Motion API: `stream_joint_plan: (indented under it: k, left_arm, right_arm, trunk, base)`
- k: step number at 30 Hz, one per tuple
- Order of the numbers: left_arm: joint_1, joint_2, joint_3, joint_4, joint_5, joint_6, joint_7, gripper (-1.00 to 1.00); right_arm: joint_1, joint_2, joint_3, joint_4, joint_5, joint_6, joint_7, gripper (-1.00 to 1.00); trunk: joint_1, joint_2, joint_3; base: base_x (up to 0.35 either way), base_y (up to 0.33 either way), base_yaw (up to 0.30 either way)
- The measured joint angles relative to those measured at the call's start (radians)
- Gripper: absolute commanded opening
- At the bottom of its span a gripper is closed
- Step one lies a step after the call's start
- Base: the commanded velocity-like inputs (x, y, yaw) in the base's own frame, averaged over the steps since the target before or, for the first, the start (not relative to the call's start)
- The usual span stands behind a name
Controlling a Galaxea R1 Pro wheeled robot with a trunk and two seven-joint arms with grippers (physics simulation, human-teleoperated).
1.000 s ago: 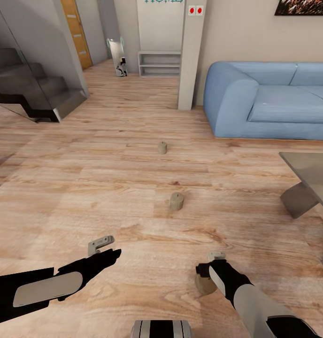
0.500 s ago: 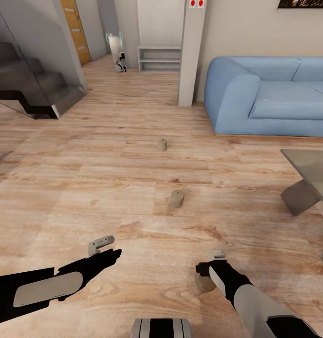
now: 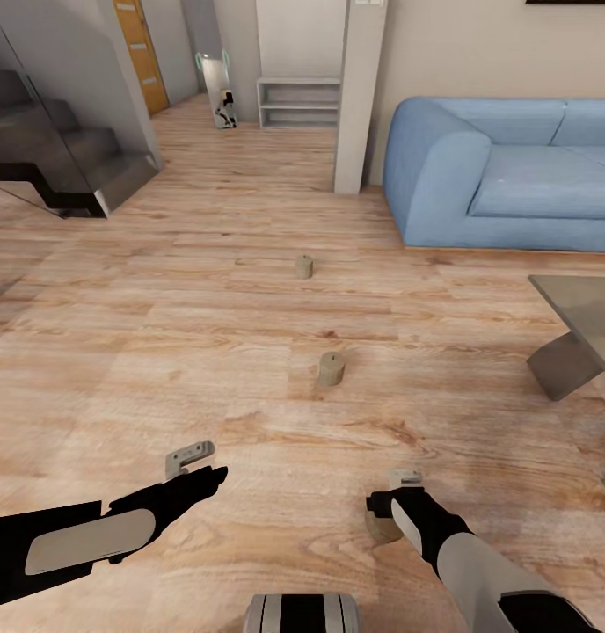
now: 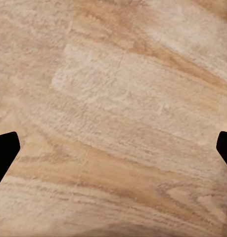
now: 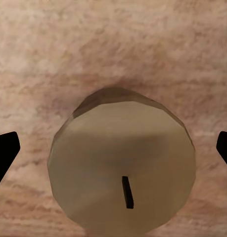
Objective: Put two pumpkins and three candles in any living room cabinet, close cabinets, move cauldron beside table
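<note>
Your right claw (image 5: 113, 148) hangs open directly above the nearest candle (image 5: 122, 168) on the floor (image 3: 206, 352); left claw (image 4: 113, 148) open, empty. Your head view has tilted downward since; grasp not yet begun.

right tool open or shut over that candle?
Open. In the right wrist view both fingertips sit at the frame edges, clear of the upright candle standing on the wood floor between them.

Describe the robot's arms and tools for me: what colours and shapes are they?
Both arms are glossy black with rounded pale grey panels on the forearms. The left tool has light grey, angular fingers; the right tool shows a pale grey tip. In the wrist views the fingertips look black.
</note>
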Motion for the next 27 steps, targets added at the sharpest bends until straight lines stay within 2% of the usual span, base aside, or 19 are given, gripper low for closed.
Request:
stream_joint_plan:
  k: [2, 6, 20, 22, 27]
  left_arm:
    - [0.000, 0.000, 0.000, 0.000, 0.000, 0.000, 0.000, 1.00]
    - [0.000, 0.000, 0.000, 0.000, 0.000, 0.000, 0.000, 1.00]
    - [0.000, 0.000, 0.000, 0.000, 0.000, 0.000, 0.000, 1.00]
    - [0.000, 0.000, 0.000, 0.000, 0.000, 0.000, 0.000, 1.00]
    - [0.000, 0.001, 0.000, 0.000, 0.000, 0.000, 0.000, 1.00]
  right_arm:
    - [0.000, 0.000, 0.000, 0.000, 0.000, 0.000, 0.000, 1.00]
    - [0.000, 0.000, 0.000, 0.000, 0.000, 0.000, -0.001, 1.00]
    - [0.000, -0.002, 0.000, 0.000, 0.000, 0.000, -0.003, 1.00]
    - [0.000, -0.003, 0.000, 0.000, 0.000, 0.000, -0.003, 1.00]
    - [0.000, -0.002, 0.000, 0.000, 0.000, 0.000, -0.003, 1.00]
  trunk:
    - [0.000, 0.000, 0.000]
    - [0.002, -0.001, -0.015]
    - [0.002, -0.001, -0.015]
    - [0.003, -0.001, -0.023]
    - [0.003, -0.001, -0.023]
  base:
    - [0.000, 0.000, 0.000]
    - [0.000, 0.000, 0.000]
    - [0.000, 0.000, 0.000]
    - [0.000, 0.000, 0.000]
    - [0.000, 0.000, 0.000]
